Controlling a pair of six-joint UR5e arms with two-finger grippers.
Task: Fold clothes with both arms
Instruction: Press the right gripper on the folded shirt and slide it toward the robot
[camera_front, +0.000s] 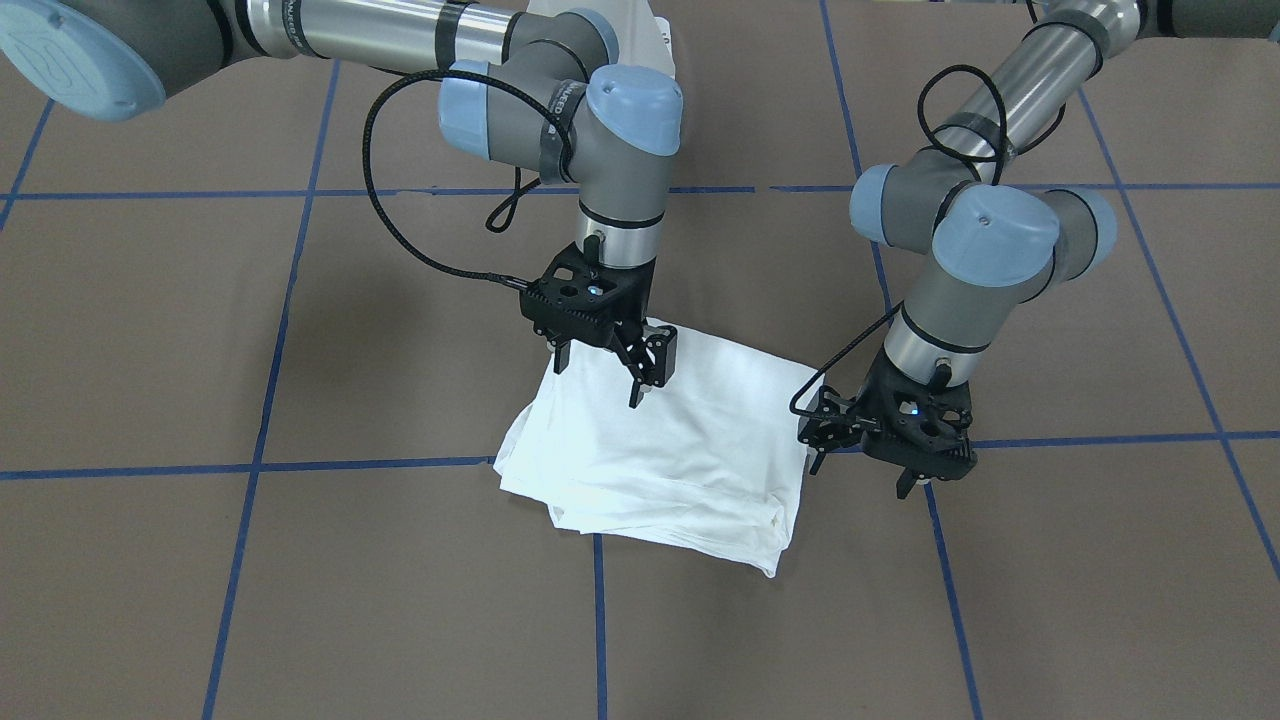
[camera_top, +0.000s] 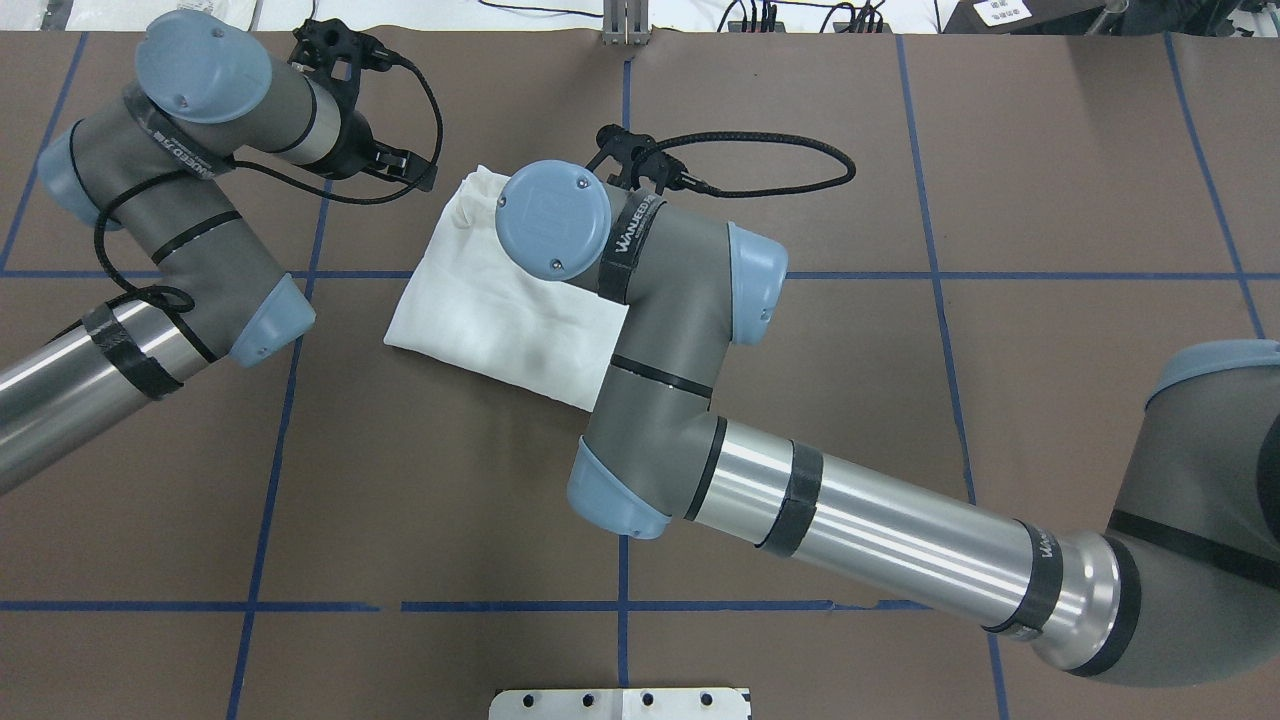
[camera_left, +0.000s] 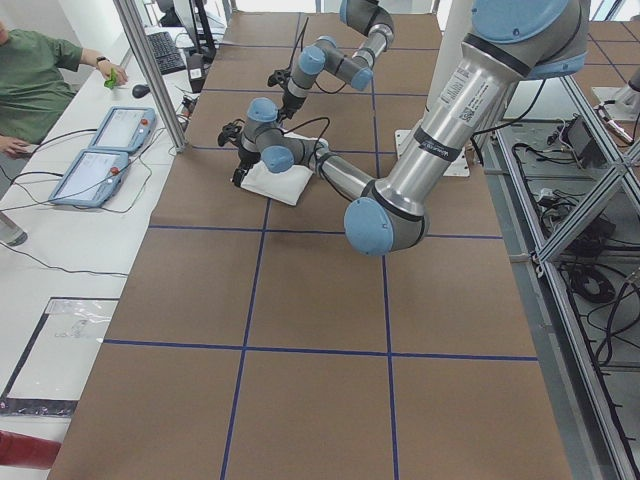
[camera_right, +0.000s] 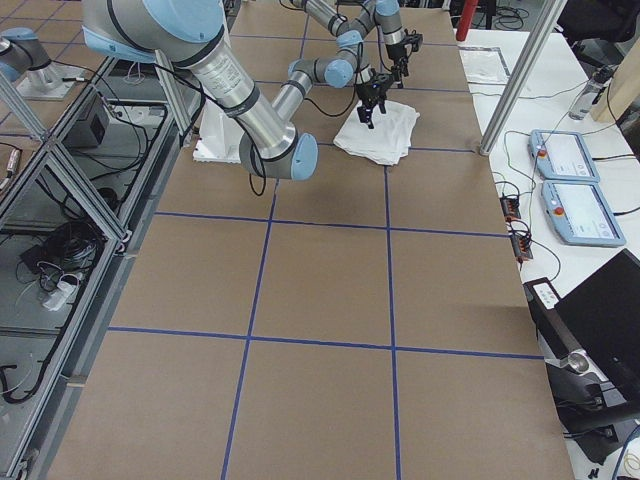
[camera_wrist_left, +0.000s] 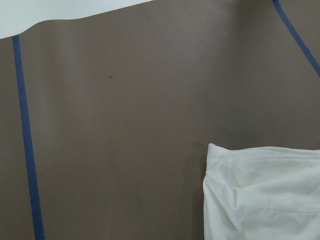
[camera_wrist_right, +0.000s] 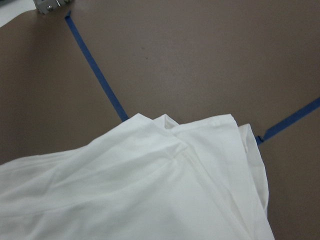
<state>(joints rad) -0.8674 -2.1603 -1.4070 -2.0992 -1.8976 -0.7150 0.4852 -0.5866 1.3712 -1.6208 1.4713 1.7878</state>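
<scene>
The clothes, one white shirt (camera_front: 660, 450), lie folded into a compact stack on the brown table, with layered edges along the sides. My right gripper (camera_front: 597, 385) hangs just above the stack's edge nearest the robot, fingers spread open with nothing between them. My left gripper (camera_front: 860, 478) stands open beside the stack, over bare table and apart from the cloth. In the overhead view the right wrist covers part of the shirt (camera_top: 480, 300). The left wrist view catches one corner of the shirt (camera_wrist_left: 260, 195). Layered folds of the shirt (camera_wrist_right: 150, 190) fill the lower half of the right wrist view.
Blue tape lines (camera_front: 260, 465) divide the table (camera_front: 200, 330) into squares. The white pedestal base (camera_top: 620, 703) sits at the robot's side. In the exterior left view a person (camera_left: 35, 70) sits past the table's far edge by two control tablets (camera_left: 100, 150) and a metal post (camera_left: 150, 70).
</scene>
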